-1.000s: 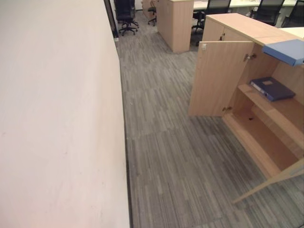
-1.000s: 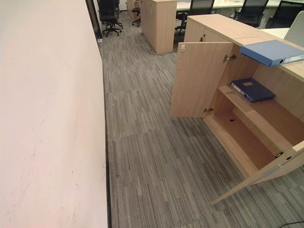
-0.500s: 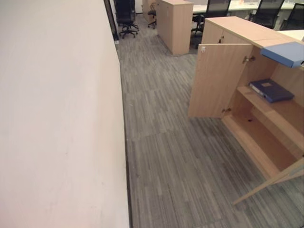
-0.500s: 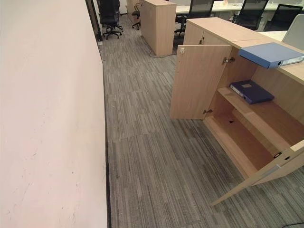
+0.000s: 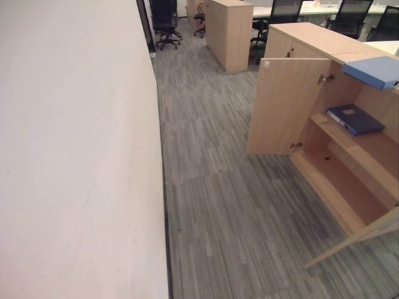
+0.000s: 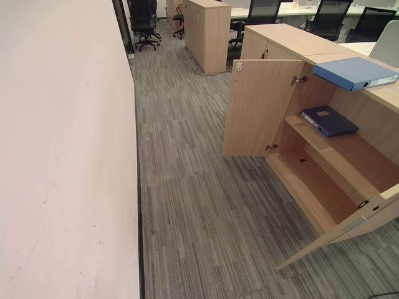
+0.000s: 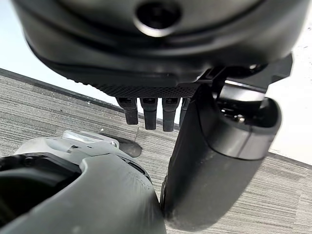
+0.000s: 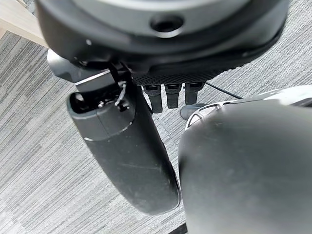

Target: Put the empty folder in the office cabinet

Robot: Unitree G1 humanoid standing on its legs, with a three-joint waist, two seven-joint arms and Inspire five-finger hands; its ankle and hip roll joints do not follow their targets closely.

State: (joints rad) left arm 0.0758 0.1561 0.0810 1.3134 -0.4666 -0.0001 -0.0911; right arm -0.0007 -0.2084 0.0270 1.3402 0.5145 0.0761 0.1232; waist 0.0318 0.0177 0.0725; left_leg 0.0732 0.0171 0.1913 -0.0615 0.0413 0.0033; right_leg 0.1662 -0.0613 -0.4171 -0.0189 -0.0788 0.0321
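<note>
While scanning from the left: plain wall [image 5: 75, 156] first, then grey striped carpet floor [image 5: 218, 205] running up to some office chairs [image 5: 165, 22] at the back.

Left hand [image 7: 156, 53] in its own wrist view: fingers [image 7: 148, 117] hanging straight and relaxed over the carpet, holding nothing. Not much use for this job from that side, by the look of it.

Further right, the office cabinet [image 6: 293, 37], with its door [image 6: 255, 106] swung wide open and both shelves exposed. Dark blue folder [image 6: 328, 120] already lying flat on the upper shelf. Light blue folder [image 6: 354, 71] lying flat on the cabinet's worktop, right above that open compartment, one corner seemingly poking past the front edge. Probably the empty one to put away, though can't tell that for sure from here. Long side running roughly along the top, spine side turned toward the robot.

Right hand [image 8: 161, 44] in its wrist view: same story, fingers [image 8: 174, 97] loose and apart, clamped on nothing, just carpet below.

So, key relation: folder off to the right and forward, well apart from both hands, clearly closer to the right arm. Needs a turn and a step toward the cabinet before any reach, I'd guess.
</note>
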